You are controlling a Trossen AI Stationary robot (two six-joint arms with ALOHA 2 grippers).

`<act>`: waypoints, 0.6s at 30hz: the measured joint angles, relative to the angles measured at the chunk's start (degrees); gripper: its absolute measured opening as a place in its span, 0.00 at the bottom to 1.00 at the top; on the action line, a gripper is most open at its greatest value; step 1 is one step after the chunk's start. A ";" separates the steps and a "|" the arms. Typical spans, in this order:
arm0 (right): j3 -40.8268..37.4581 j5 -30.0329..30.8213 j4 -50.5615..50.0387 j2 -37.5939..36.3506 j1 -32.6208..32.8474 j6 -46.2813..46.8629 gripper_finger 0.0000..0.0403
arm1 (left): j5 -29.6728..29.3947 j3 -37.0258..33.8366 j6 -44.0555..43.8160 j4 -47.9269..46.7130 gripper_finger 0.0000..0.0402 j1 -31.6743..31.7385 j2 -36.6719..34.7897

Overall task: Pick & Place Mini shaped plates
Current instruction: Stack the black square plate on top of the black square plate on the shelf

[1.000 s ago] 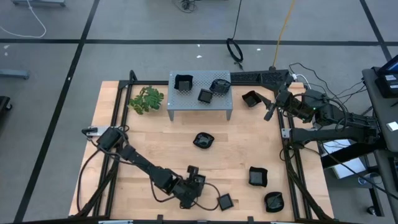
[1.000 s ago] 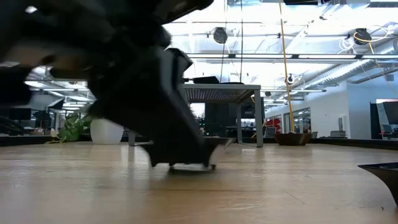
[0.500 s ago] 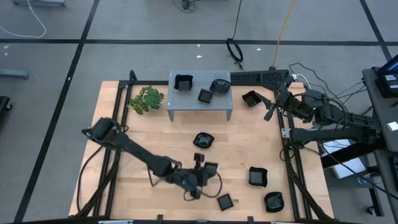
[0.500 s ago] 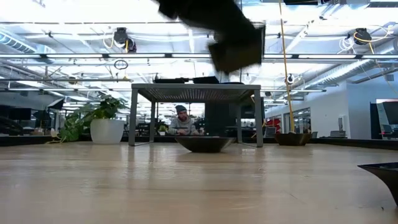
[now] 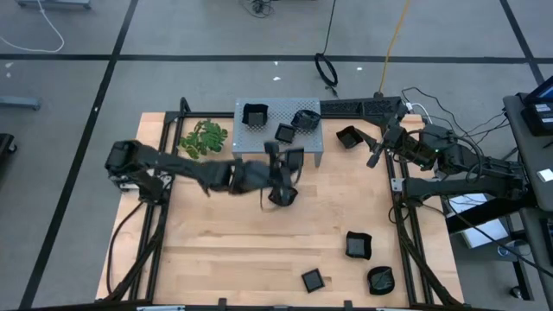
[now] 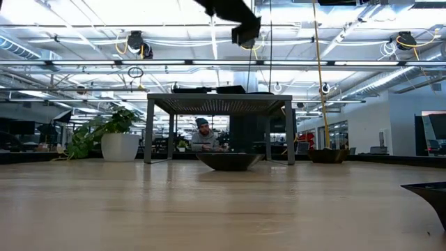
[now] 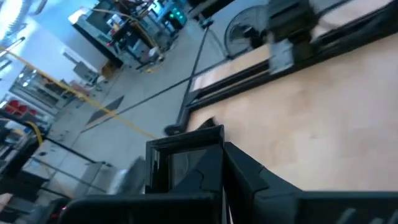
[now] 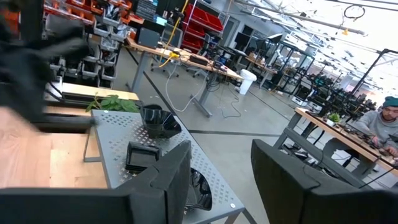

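Nearest the front edge of the wooden table (image 5: 216, 259), three mini shaped plates are lying apart from one another: a small flat square plate (image 5: 312, 280), a rounded plate (image 5: 379, 279) at the front right corner, and a squarish rimmed plate (image 5: 359, 245) a little farther in. Toward the middle, a scalloped plate (image 5: 282, 197) is sitting on the wood just in front of the stand, showing in the low view as a shallow bowl (image 6: 228, 161). Above it, the left gripper (image 5: 285, 160) is hanging in the air with its fingers pinching a square plate (image 7: 185, 163) between them, right beside the front edge of the grey perforated stand (image 5: 259, 138); in the low view it is hovering high over the stand's top. On the stand, three more plates are resting: a deep square plate (image 5: 255, 114) at the back left, a flat plate (image 5: 285, 133) near the middle, and a crumpled-looking plate (image 5: 304, 119) at the back right. The green potted plant is standing to the stand's left. Another dark plate (image 5: 349, 136) is lying on the table to the stand's right. The right gripper (image 5: 378, 149) is waiting at the table's right edge with its fingers spread apart. Beyond the table, a seated person (image 6: 203, 137) is showing in the room.
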 joint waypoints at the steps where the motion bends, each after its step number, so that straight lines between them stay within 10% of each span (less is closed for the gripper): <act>1: 0.00 0.00 -0.02 -0.02 0.00 0.00 0.39 | 1.15 0.00 1.08 0.03 0.02 1.72 -0.07; 18: 0.00 0.00 -0.02 -0.02 -0.01 -0.02 0.39 | 22.67 0.00 9.56 -12.00 0.03 19.02 -0.03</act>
